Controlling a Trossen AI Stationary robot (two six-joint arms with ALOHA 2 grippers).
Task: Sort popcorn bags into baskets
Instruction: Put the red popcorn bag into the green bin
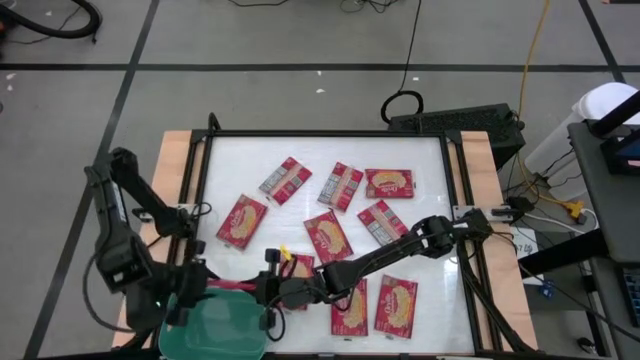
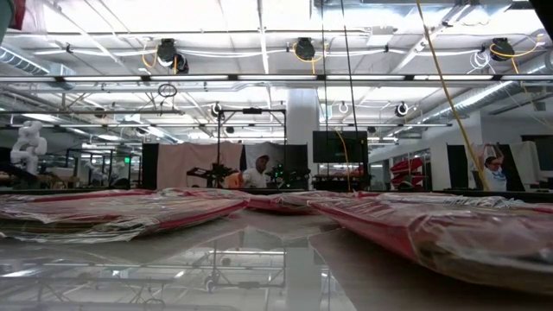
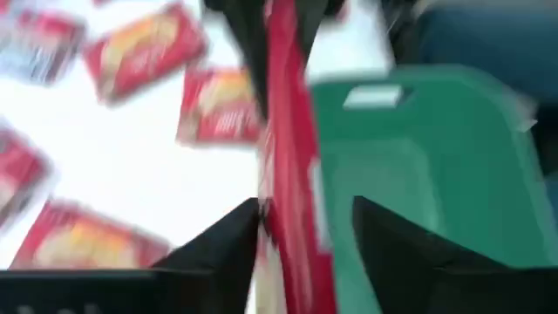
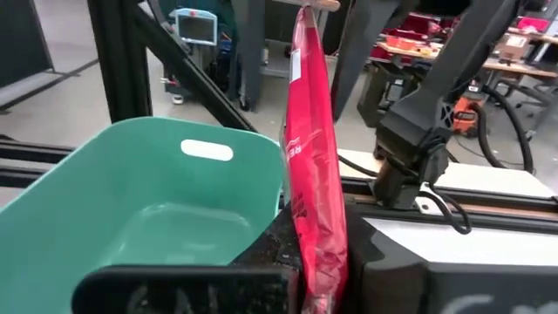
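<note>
Glossy white table (image 1: pixel 420 170), red popcorn bags (image 1: pixel 388 183) scattered, possibly workshop beyond

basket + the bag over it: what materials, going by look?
Basket: looks like molded plastic, teal, smooth semi-matte walls, rounded corners, a cut handle slot. Held popcorn bag: apparently thin glossy plastic film, red; it creases and catches highlights, hanging edge-on from the right gripper. The left gripper flanks the same bag.
</note>
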